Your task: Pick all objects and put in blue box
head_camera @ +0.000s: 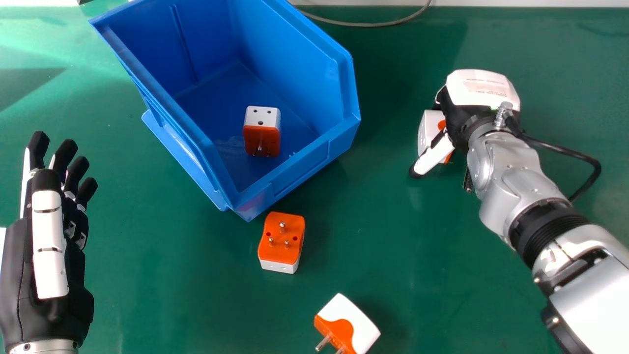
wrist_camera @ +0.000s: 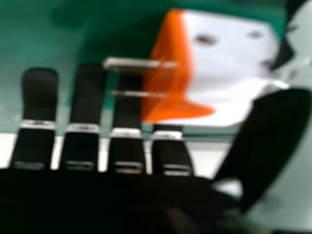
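Note:
In the head view my right hand [head_camera: 480,93] is low over the table, open beside a white and orange plug adapter [head_camera: 427,132], its thumb along the near side. Seen from the right hand view, that adapter [wrist_camera: 226,66] lies between the straight fingers and thumb of my right hand [wrist_camera: 265,141], metal pins over the fingers. An adapter [head_camera: 262,125] sits inside the blue box [head_camera: 300,169]. Just in front of the box, another adapter [head_camera: 281,238] stands pins up. Nearer the front edge, a tilted adapter [head_camera: 351,322] lies on the table. My left hand [head_camera: 46,260] is open at the left.
The green table [head_camera: 196,290] extends around the box, with bare surface between the box and my right hand. A grey cable [head_camera: 368,23] runs along the back edge. A black cable [head_camera: 565,151] loops beside my right wrist.

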Motion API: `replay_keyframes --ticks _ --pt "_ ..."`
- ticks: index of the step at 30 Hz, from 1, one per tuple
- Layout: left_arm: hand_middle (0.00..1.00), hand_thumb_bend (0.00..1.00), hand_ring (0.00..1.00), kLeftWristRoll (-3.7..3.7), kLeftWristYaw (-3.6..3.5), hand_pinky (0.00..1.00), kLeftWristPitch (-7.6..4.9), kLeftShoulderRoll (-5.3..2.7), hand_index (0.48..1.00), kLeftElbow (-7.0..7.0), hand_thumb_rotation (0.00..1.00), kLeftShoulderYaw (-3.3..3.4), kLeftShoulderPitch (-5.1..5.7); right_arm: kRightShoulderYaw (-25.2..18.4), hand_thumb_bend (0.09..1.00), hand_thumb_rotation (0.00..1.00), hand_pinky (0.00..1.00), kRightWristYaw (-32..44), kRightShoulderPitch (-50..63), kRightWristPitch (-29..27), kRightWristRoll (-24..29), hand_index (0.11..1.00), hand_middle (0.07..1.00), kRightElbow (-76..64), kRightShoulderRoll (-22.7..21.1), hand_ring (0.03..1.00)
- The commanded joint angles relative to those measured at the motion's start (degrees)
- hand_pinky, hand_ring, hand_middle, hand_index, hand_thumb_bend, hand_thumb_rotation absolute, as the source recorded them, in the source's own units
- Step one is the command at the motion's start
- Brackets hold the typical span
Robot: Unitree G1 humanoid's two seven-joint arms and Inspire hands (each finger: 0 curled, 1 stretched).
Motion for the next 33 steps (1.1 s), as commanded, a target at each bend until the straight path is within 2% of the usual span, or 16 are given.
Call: replay_keyframes --ticks 1,3,4,6,7,9,11,16,20,24,28,30,33 --pt "0.97 0.47 0.96 -0.73 -0.48 0.96 -0.73 0.34 0.995 -1.09 0.93 0.64 0.17 0.15 0.703 0.16 0.31 -2.59 -0.03 -0.87 -0.71 0.563 0.522 0.16 -0.78 0.434" --pt "0.97 0.47 0.96 -1.09 -0.79 0.96 -0.96 0.34 0.995 -0.88 0.93 0.76 0.11 0.42 0.703 0.16 0.31 -4.75 0.39 -2.38 -1.09 0.563 0.522 0.29 -1.18 0.434" --pt "0.98 0.47 0.97 -1.24 -1.02 0.96 -1.18 0.39 0.996 -0.67 0.94 0.82 0.03 0.6 0.667 0.13 0.29 -5.46 0.48 -2.92 -1.25 0.554 0.499 0.48 -1.33 0.406" --pt "0.98 0.47 0.97 -1.33 -1.18 0.96 -1.39 0.38 0.996 -0.41 0.94 0.94 -0.1 0.68 0.667 0.13 0.29 -6.49 0.51 -3.89 -1.28 0.554 0.499 0.95 -1.57 0.406" --pt "0.98 0.46 0.97 -1.34 -1.19 0.96 -1.38 0.36 0.997 -0.37 0.94 0.99 -0.17 0.48 0.636 0.1 0.28 -6.72 0.46 -4.28 -1.08 0.552 0.493 1.13 -1.63 0.401" --pt "0.98 0.46 0.97 -1.15 -1.15 0.96 -1.24 0.34 0.998 -0.53 0.94 1.06 -0.2 0.01 0.611 0.08 0.28 -7.4 0.44 -5.09 -0.66 0.548 0.493 1.41 -1.71 0.399" --pt "0.98 0.46 0.96 -0.7 -0.65 0.96 -0.84 0.2 0.998 -0.94 0.94 1.04 -0.16 -0.16 0.591 0.07 0.29 -8.02 0.33 -5.58 -0.56 0.541 0.494 1.69 -1.76 0.4" --pt "0.97 0.45 0.96 -0.41 -0.2 0.96 -0.48 0.21 0.999 -1.29 0.95 0.81 -0.18 -1.77 0.563 0.04 0.31 -10.0 0.55 -8.2 0.71 0.519 0.503 1.81 -2.05 0.408" --pt "0.97 0.45 0.96 -0.65 -0.44 0.95 -0.5 0.36 0.999 -1.19 0.95 0.69 -0.22 -1.01 0.553 0.03 0.32 -11.37 0.52 -8.89 -0.55 0.514 0.504 2.04 -2.32 0.41" --pt "0.97 0.45 0.96 -0.43 -0.42 0.96 -0.55 0.44 0.999 -1.07 0.95 0.64 -0.34 -1.9 0.539 0.02 0.32 -11.26 0.59 -9.53 0.51 0.513 0.5 1.98 -2.2 0.411" --pt "0.98 0.45 0.96 -0.79 -0.63 0.96 -0.38 0.41 1.0 -1.15 0.95 0.59 -0.35 -1.44 0.53 0.01 0.33 -10.16 0.03 -8.91 -0.07 0.51 0.499 2.27 -2.27 0.413" --pt "0.98 0.45 0.97 -0.46 -0.41 0.96 -0.24 0.37 1.0 -1.23 0.95 0.56 -0.28 -1.72 0.524 0.01 0.34 -10.11 0.12 -9.16 0.12 0.503 0.502 1.96 -2.48 0.417" --pt "0.98 0.45 0.97 -0.37 -0.29 0.96 -0.17 0.26 1.0 -1.33 0.95 0.49 -0.23 -1.77 0.522 0.01 0.34 -10.17 0.19 -8.9 0.06 0.502 0.501 1.71 -2.62 0.417"
